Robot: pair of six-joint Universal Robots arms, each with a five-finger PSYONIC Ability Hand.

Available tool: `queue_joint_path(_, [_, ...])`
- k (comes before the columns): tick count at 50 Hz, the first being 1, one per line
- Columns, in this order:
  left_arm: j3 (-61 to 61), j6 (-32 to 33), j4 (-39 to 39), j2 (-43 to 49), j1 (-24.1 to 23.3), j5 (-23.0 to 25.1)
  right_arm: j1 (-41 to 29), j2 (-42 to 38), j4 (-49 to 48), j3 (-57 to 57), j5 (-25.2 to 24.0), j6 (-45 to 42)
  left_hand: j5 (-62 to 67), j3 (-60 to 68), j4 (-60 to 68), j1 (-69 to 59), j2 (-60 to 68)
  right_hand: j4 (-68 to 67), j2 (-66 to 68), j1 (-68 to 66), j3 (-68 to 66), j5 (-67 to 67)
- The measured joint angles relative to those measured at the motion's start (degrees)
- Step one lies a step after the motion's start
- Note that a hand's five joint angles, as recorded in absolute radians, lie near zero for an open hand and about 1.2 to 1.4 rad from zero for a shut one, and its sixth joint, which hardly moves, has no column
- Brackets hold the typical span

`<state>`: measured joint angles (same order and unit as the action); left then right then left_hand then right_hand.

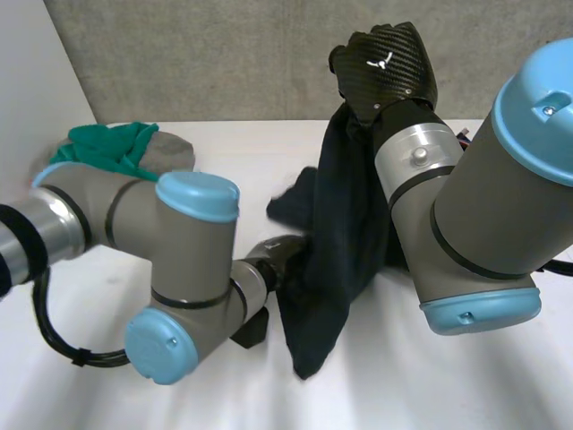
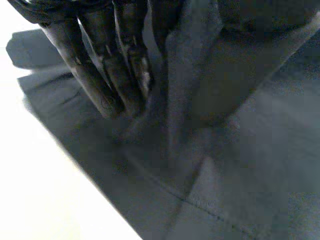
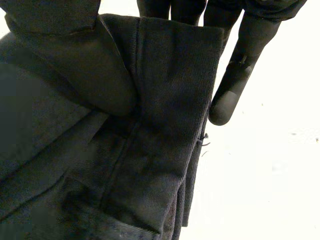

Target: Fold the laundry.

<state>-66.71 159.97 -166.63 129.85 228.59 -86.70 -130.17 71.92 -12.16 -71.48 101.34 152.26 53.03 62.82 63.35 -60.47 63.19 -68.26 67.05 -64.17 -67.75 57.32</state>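
Dark cloth [image 1: 336, 242] hangs mid-frame from the right robot hand [image 1: 387, 61], clenched on its top at the upper centre. The left robot hand [image 1: 276, 255] pinches its left edge, low by the white surface [image 1: 466, 385]; a green cloth [image 1: 107, 148] lies upper left.

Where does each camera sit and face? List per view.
Head view: on the robot's head, looking down at the table; left arm and right arm show.
Left wrist view: on the left wrist, along the left hand at the dark cloth.
Right wrist view: on the right wrist, along the right hand gripping it.
Shared: the dark cloth.
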Motion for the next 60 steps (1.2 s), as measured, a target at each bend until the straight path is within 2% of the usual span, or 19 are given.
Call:
queue_joint_path(2, [-0.1, 0.0, 0.9, -1.8, 1.3, -0.6, 0.5, 0.2, 0.1, -0.7, 0.1, 0.1, 3.9, 3.8, 4.1, -5.9, 4.0, 0.0, 0.0, 0.0, 0.0, 0.0])
queue_joint_path(10, [-2.0, 0.8, 1.8, -15.9, 9.0, -2.8, 4.1, 3.0, 2.4, -3.2, -1.6, 0.0, 4.5, 4.8, 5.0, -5.9, 5.0, 0.0, 0.0, 0.0, 0.0, 0.0])
queue_joint_path(17, [-2.3, 7.0, 1.5, -24.8, 13.7, -1.2, 8.4, 4.5, 9.3, -3.3, -8.6, -0.4, 4.5, 4.8, 5.0, -5.9, 5.0, 0.0, 0.0, 0.0, 0.0, 0.0])
queue_joint_path(23, [0.4, 14.5, 1.3, -20.1, 14.4, -1.7, 9.9, -0.4, 12.9, -1.9, -12.5, -0.8, 4.5, 4.8, 5.0, -5.9, 5.0, 0.0, 0.0, 0.0, 0.0, 0.0])
queue_joint_path(29, [10.4, 22.1, 2.0, -7.5, 14.1, -7.1, 10.0, -11.5, 13.1, 4.2, -12.0, -2.4, 4.5, 4.8, 5.0, -5.9, 5.0, 0.0, 0.0, 0.0, 0.0, 0.0])
queue_joint_path(32, [18.8, 25.1, 2.2, -2.1, 14.2, -9.8, 10.3, -16.1, 10.5, 9.1, -11.5, -2.9, 4.5, 4.9, 5.0, -5.9, 5.0, 0.0, 0.0, 0.0, 0.0, 0.0])
queue_joint_path(36, [31.3, 27.1, 0.5, 1.3, 15.2, -11.0, 11.2, -22.4, -1.0, 19.6, -11.1, -2.8, 4.5, 5.1, 5.1, -5.9, 5.3, 0.0, 0.0, 0.0, -0.3, 0.0])
queue_joint_path(40, [39.7, 26.3, -5.8, -0.6, 16.5, -8.9, 12.2, -23.7, -15.0, 25.5, -11.0, -1.2, 4.5, 5.1, 5.1, -5.9, 5.3, -0.1, 0.0, 0.0, -0.3, 0.0])
queue_joint_path(43, [41.4, 24.3, -12.2, -4.6, 17.2, -6.5, 12.7, -23.0, -25.8, 27.7, -11.3, 0.6, 4.5, 5.1, 5.1, -5.9, 5.3, 0.0, 0.0, 0.0, -0.3, 0.0])
queue_joint_path(46, [38.8, 23.0, -15.1, -7.6, 17.4, -5.7, 13.0, -22.0, -29.8, 28.0, -12.1, 1.7, 4.5, 5.1, 5.1, -5.9, 5.3, 0.0, 0.0, 0.0, -0.3, 0.0])
queue_joint_path(50, [33.2, 22.5, -16.0, -10.1, 17.7, -5.8, 13.3, -20.8, -25.6, 27.0, -13.9, 2.1, 4.5, 5.1, 5.1, -5.9, 5.3, -0.1, 0.0, 0.0, -0.3, 0.0])
queue_joint_path(60, [8.3, 23.6, -7.9, -13.2, 17.5, -6.7, 13.9, -16.0, 6.8, 15.4, -24.3, 0.0, 4.5, 5.1, 5.1, -5.9, 5.3, -0.1, 0.0, 0.0, -0.3, 0.0])
